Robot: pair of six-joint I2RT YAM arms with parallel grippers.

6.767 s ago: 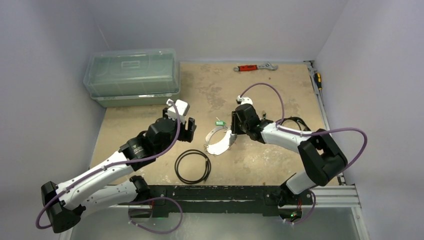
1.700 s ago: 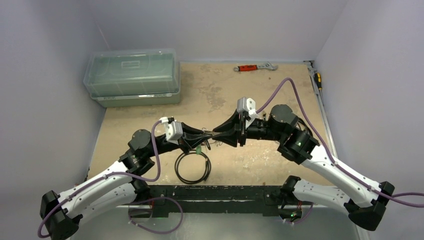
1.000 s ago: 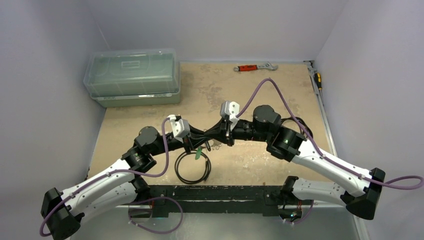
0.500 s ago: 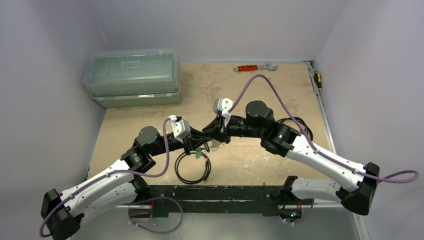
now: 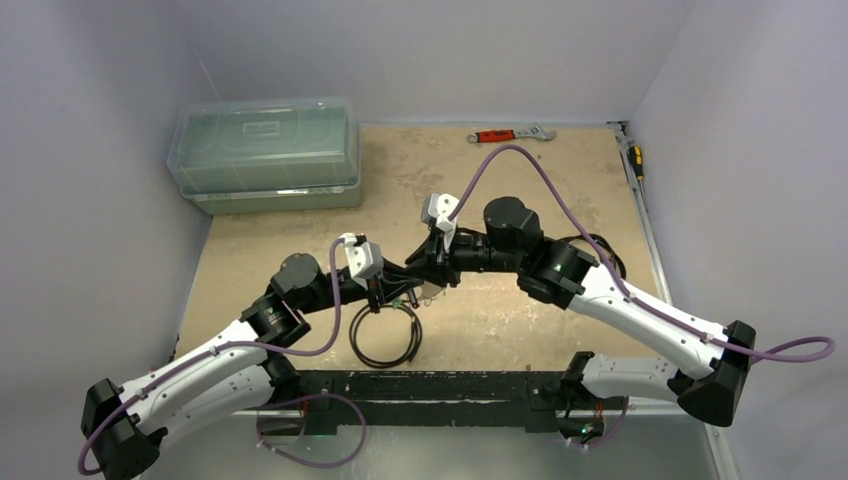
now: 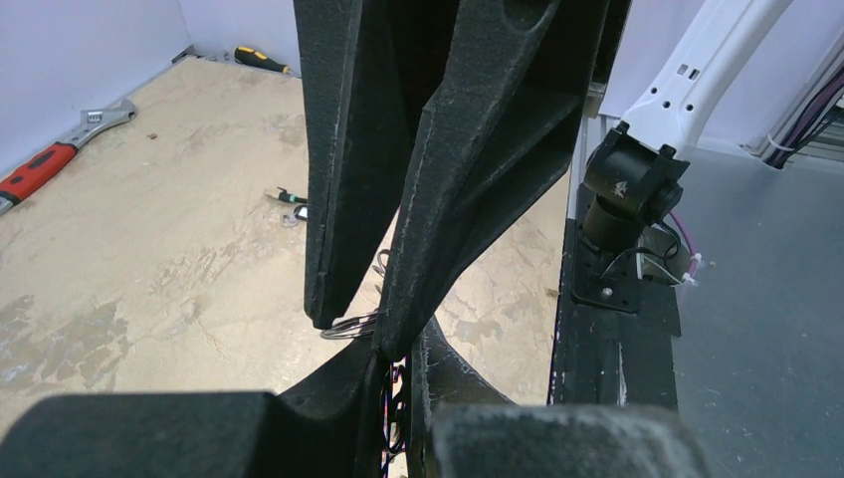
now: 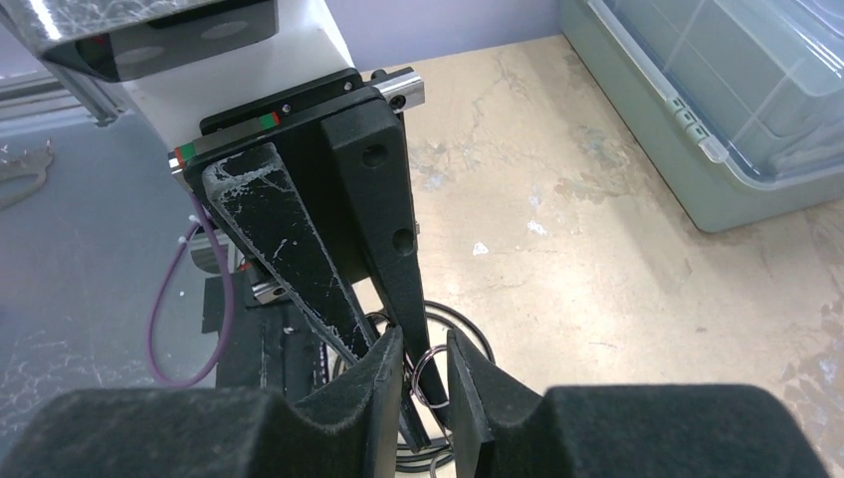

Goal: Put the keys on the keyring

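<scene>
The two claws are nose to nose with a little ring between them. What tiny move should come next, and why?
Probably the right gripper should close on the ring. Its jaws stand apart around the small silvery ring, while the left gripper looks pinched shut on it, so the right one has yet to grip it.

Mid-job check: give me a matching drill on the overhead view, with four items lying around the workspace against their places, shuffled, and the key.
Things:
1. red-handled wrench
2. clear lidded box
3. black cable coil
4. yellow-handled screwdriver

Places:
A. right edge, toward the far corner
B. near side, left of centre
C. far edge, right of centre
D. far left corner

Pairs: 1-C, 2-D, 3-B, 4-A
</scene>
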